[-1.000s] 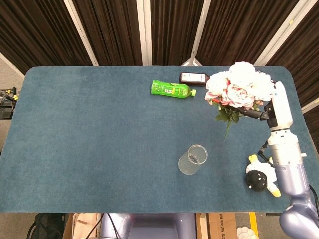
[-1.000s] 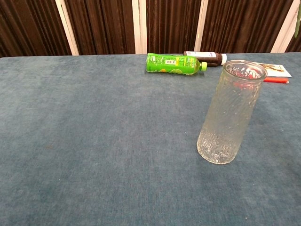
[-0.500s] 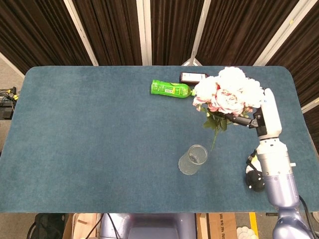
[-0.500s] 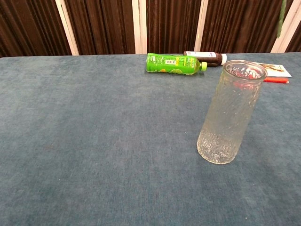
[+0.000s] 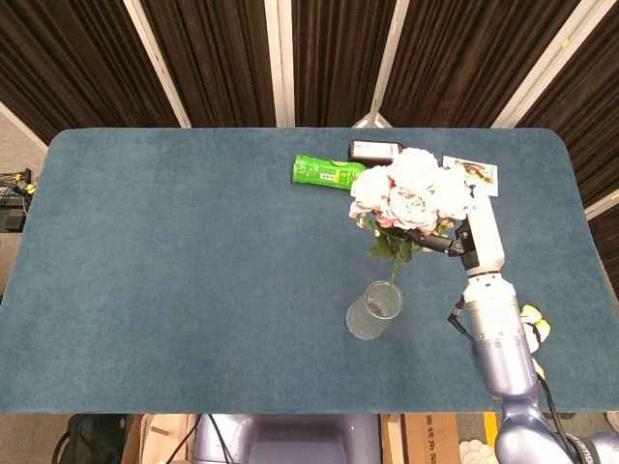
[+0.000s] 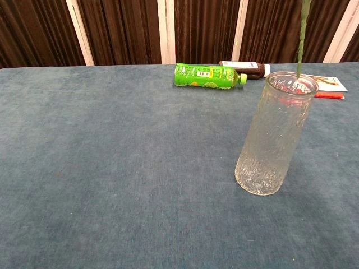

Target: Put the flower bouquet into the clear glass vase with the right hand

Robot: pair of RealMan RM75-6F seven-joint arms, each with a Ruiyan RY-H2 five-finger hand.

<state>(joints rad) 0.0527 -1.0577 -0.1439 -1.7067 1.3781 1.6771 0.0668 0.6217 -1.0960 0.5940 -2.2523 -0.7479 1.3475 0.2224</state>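
One right hand (image 5: pixel 462 242) is at work, its dark fingers closed around the stems of the flower bouquet (image 5: pixel 406 198) just under the pink and white blooms (the fingers are mostly hidden behind leaves). The bouquet hangs above the counter (image 5: pixel 174 251), stems pointing down, with the stem tip right at the mouth of the clear glass vase (image 6: pixel 274 133); the vase stands upright toward the counter's near edge, right of its middle. Half a second ago the blooms were further toward the right edge and the stem tip was off to the vase's side. A green bottle (image 5: pixel 327 171) lies near the far edge with a dark bottle (image 5: pixel 375 149) just behind it.
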